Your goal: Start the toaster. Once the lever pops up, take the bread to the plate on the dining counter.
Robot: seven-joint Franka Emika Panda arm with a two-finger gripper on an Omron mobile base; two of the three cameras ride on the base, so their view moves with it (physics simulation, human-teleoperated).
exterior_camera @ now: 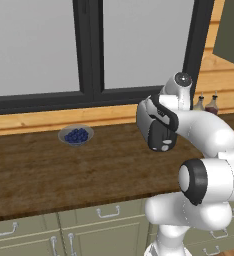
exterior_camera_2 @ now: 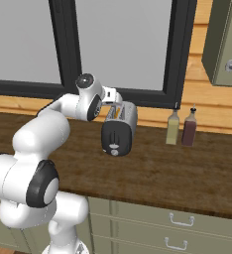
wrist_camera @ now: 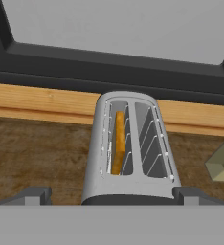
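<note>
Wide apart, the gripper point(wrist_camera: 112, 195) fingertips point(wrist_camera: 32, 195) sit at either side of the toaster's near end in the hand view, so the hand is open and holds nothing. Just beyond them the toaster point(wrist_camera: 130, 148) shows its two slots from above, with the bread point(wrist_camera: 118, 142) standing on edge in the left slot. Further out, the toaster rests on the dark wood worktop point(exterior_camera_2: 187, 173) under the window, two bottles point(exterior_camera_2: 181, 127) stand to its right, and a bowl of blueberries point(exterior_camera: 76, 135) sits well off to the left.
</note>
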